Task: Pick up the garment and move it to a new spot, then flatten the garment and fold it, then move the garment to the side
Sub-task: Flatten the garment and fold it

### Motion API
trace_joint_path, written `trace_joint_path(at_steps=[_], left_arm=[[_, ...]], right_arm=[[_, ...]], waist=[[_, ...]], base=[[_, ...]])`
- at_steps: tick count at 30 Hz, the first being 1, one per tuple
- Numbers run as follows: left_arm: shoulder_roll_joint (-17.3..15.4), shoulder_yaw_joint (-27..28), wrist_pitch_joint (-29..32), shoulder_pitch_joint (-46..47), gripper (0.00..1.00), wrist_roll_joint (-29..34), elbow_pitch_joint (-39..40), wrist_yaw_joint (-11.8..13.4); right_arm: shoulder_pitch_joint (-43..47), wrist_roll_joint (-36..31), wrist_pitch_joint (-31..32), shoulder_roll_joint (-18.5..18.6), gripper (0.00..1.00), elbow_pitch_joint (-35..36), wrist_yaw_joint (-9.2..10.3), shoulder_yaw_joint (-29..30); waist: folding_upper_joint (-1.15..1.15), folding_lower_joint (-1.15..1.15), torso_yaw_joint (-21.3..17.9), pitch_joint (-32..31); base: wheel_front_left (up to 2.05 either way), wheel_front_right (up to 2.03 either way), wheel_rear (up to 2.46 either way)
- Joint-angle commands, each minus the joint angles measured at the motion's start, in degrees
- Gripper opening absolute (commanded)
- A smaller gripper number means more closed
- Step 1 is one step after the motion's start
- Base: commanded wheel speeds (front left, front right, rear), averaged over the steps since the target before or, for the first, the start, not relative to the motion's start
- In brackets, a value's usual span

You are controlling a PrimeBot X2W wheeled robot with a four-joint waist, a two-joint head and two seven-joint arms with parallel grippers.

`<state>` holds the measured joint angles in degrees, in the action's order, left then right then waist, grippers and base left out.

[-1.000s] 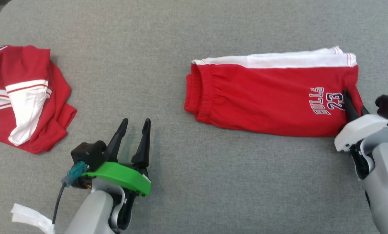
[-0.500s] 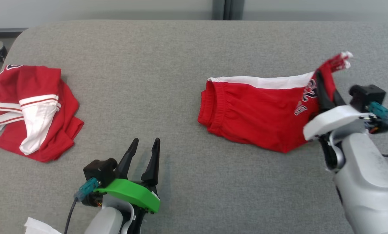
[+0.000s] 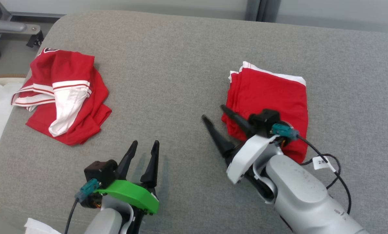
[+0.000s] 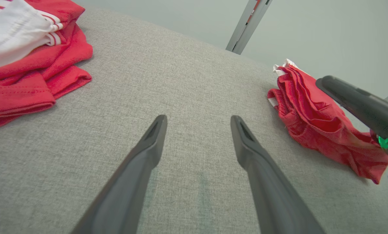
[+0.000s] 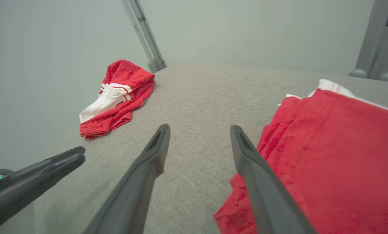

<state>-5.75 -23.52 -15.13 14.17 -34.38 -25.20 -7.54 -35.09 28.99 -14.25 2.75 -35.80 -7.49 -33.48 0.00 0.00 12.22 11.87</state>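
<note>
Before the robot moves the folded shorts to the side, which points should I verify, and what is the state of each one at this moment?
1. Folded red shorts lie on the grey cushion: ok.
2. Right gripper is open and holds no cloth: ok.
3. Right gripper is clear of the shorts: cannot tell; one finger sits at their near edge.
4. Left gripper is open, empty and apart from both garments: ok.
5. Bare cushion lies between the shorts and the crumpled red and white garment: ok.
6. Fold is tidy: cannot tell; the near edge looks rumpled in the left wrist view.
</note>
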Motion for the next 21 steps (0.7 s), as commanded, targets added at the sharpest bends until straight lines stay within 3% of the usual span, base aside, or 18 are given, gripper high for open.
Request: trace_joint_path(at_steps=[1, 5, 17, 21], left_arm=[[-0.4, 0.7, 0.0, 0.0, 1.00, 1.0, 0.0, 0.1], [-0.8, 3.0, 0.0, -0.8, 1.00, 3.0, 0.4, 0.1], [0.2, 12.1, 0.0, -2.6, 1.00, 15.0, 3.2, 0.1], [0.6, 13.5, 0.0, -4.0, 1.00, 18.6, 4.2, 0.1]], right_arm=[[0.7, 1.6, -0.6, 0.4, 1.00, 0.8, 0.01, -1.9], [0.9, 2.8, -0.9, 0.4, 1.00, 2.1, 0.05, -3.2], [10.4, -14.4, -1.0, 0.2, 1.00, 9.4, 0.04, 24.2], [14.4, -16.7, -1.0, 0.2, 1.00, 10.7, 0.04, 29.7]], waist=[[0.00, 0.00, -0.4, -0.3], [0.00, 0.00, -2.5, -0.9], [0.00, 0.00, -9.2, -2.7], [0.00, 0.00, -10.7, -3.8]], base=[[0.00, 0.00, 0.00], [0.00, 0.00, 0.00], [0.00, 0.00, 0.00], [0.00, 0.00, 0.00]])
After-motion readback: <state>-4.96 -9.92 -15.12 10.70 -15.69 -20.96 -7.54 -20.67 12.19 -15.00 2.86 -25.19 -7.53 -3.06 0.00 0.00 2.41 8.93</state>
